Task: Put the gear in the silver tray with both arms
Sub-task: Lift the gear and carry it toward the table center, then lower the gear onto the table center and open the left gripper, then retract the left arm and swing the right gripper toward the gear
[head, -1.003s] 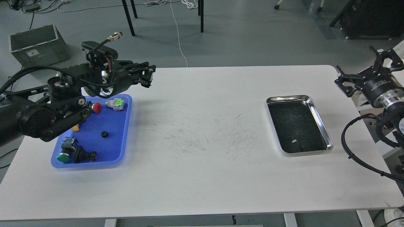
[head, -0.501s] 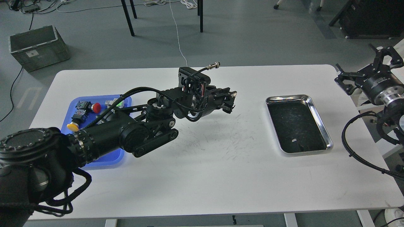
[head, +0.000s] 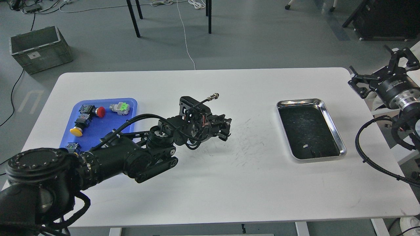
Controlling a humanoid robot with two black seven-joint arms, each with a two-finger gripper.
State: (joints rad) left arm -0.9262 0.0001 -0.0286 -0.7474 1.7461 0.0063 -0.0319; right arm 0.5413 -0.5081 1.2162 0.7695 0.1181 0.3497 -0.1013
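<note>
White table (head: 210, 183), scuffed mid. Left gripper (head: 225, 128) low at centre; can't tell if it's closed or holding the gear, which I can't see. Silver tray (head: 332, 126) at 3 o'clock, empty. Right gripper (head: 380, 77) at 2 o'clock, fingers spread, idle. Placement not done.
</note>
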